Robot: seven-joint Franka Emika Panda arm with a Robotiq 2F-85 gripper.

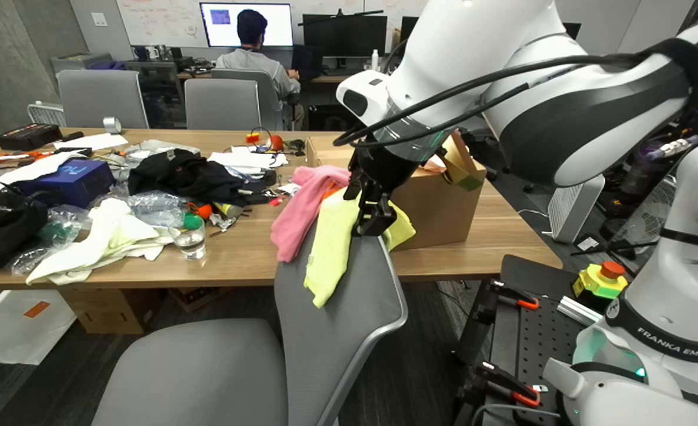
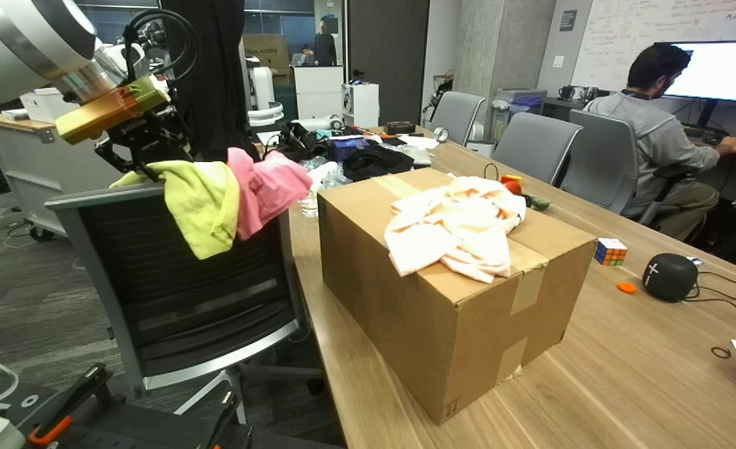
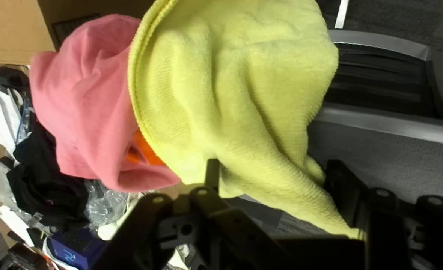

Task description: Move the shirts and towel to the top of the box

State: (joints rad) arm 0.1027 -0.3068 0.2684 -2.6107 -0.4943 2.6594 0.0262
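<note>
Wrist view: my gripper point(image 3: 276, 175) has its fingers spread wide, the yellow towel point(image 3: 232, 101) between them. That towel and the pink shirt point(image 1: 300, 210) drape over the chair back point(image 1: 369, 290) by the table's point(image 1: 242, 257) long edge; the pale shirt point(image 2: 461, 224) lies atop the box point(image 2: 383, 318), near the table's corner.

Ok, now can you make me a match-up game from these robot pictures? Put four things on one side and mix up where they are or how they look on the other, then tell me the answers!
Things:
1. yellow cloth
2. pale cloth
3. puzzle cube
4. gripper

Places and states:
a. on the table, near the black speaker
b. open, with its jaws apart
c. draped over the back of the chair
d. on top of the cardboard box

Answers: 1-c, 2-d, 3-a, 4-b
</note>
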